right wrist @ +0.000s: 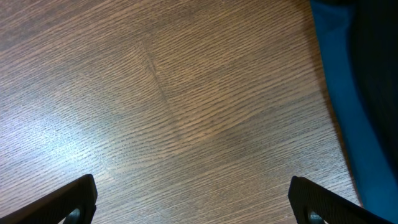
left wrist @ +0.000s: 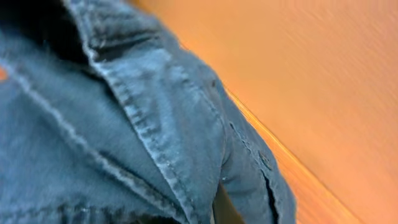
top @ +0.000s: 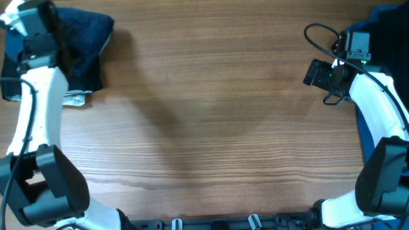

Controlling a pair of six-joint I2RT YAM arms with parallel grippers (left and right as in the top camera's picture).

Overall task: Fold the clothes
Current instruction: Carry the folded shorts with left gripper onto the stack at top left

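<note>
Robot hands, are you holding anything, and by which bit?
The left gripper is shut on the denim shorts, seemingly near a stitched edge; the exact spot is hidden. The right gripper is open over the table, holding nothing.

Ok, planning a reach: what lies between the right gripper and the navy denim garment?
Overhead view: only bare wooden table separates right gripper from navy denim garment.

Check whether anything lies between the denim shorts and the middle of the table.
Nothing visible does. The denim shorts lie at the far-left corner; only bare table runs from them to the middle. The open right end effector hangs off that path.
</note>
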